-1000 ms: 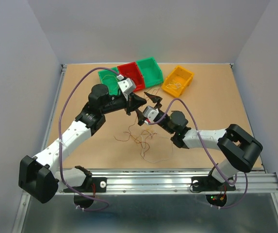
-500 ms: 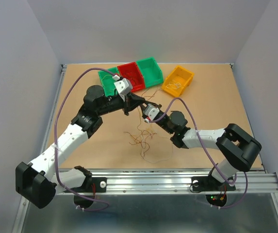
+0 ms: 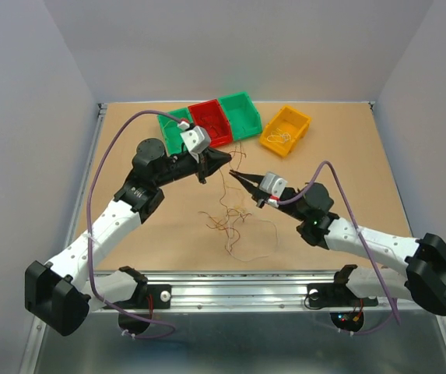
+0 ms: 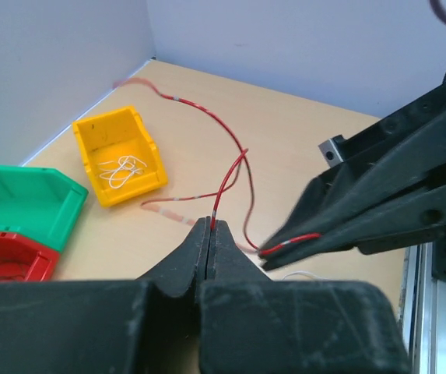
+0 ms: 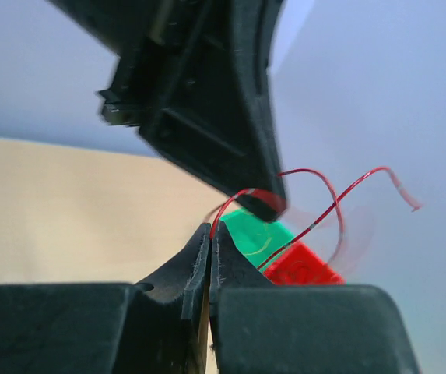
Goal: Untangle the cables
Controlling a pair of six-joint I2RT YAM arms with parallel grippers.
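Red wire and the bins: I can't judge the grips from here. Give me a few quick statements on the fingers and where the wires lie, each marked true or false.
1. The left gripper has its fingers shut on the red wire. True.
2. The right gripper is open and clear of that wire. False: its fingers are shut on the same red wire, close beside the left gripper.
3. The yellow bin holds a pale wire. True.
4. The loose tangle lies in the red bin. False: it lies on the table, between the two arms.
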